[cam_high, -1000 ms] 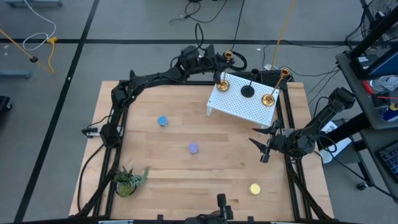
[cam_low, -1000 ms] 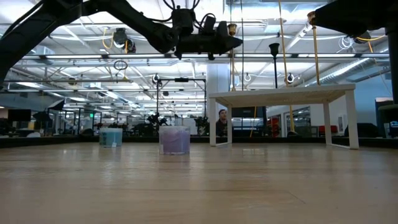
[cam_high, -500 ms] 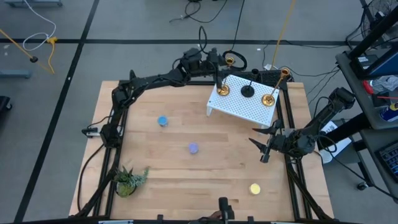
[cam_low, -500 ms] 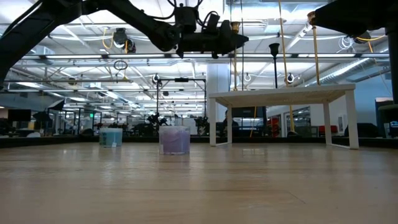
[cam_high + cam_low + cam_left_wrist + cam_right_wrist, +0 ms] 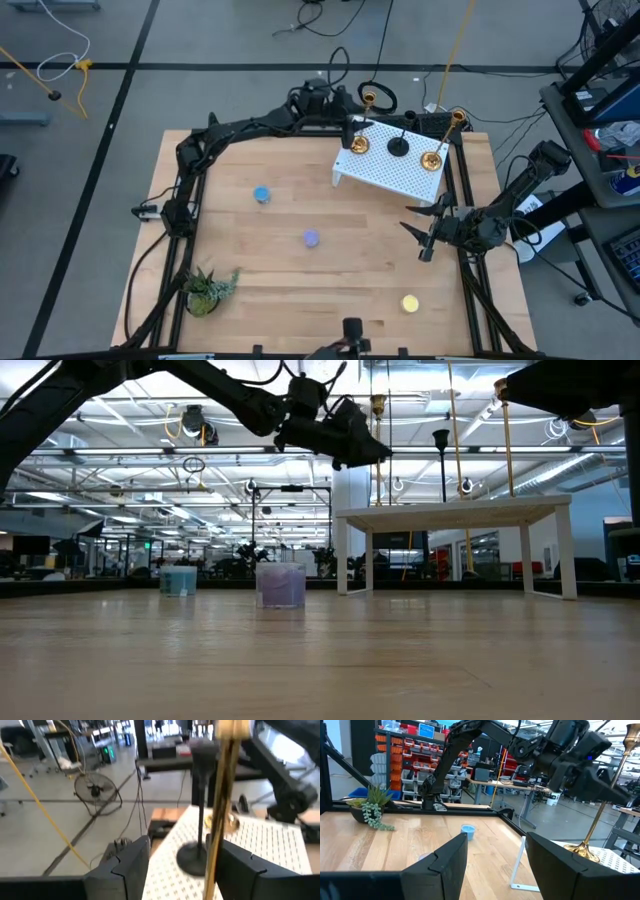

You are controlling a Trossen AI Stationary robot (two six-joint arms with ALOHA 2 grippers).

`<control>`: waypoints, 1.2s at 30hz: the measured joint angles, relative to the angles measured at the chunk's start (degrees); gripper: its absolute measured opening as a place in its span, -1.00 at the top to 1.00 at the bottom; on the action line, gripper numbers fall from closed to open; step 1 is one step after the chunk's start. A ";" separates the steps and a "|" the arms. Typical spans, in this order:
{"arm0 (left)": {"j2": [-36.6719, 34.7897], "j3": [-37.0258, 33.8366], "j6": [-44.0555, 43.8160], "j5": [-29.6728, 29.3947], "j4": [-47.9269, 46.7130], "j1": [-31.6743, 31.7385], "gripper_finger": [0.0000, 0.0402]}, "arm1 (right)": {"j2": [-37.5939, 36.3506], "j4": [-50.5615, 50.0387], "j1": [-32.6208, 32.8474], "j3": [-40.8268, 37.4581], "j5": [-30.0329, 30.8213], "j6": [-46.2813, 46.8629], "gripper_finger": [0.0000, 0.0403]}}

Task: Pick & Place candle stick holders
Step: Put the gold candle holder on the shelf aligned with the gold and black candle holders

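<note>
The left claw (image 5: 348,128) has been opened about halfway and lowered around the brass holder (image 5: 359,145), which a second ago was carried in it above the stand (image 5: 390,172). That holder is now set upright at the middle of the stand's left end, its stem seen between the open fingers (image 5: 125,865) in the left wrist view without clear contact. This placement is judged not yet complete; three tall holders are on the stand: the one just set, the black holder (image 5: 398,148) in the middle and a second brass holder (image 5: 432,158) towards the right.

The right claw (image 5: 428,235) hangs part-open and empty over the worktop (image 5: 250,260), just below the stand.

Three low holders are left on the worktop, well apart: blue (image 5: 262,195), lilac (image 5: 311,238) and yellow (image 5: 409,303).

A plant (image 5: 207,288) is noted at the front-left corner, clear of them. The slim brass stem close to the left claw is judged liable to be knocked on withdrawal.
</note>
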 joint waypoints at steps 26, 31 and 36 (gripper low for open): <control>0.07 -0.04 -1.61 -0.36 10.07 -1.75 0.92 | 0.00 0.01 0.00 0.00 0.00 0.03 0.03; 0.17 -0.04 -2.24 -2.88 10.09 -2.10 0.94 | 0.00 0.01 0.00 0.00 -0.02 0.03 0.03; 1.44 -0.04 -3.52 -3.62 9.78 -2.28 0.92 | -0.02 0.02 0.00 0.00 -0.02 0.23 0.03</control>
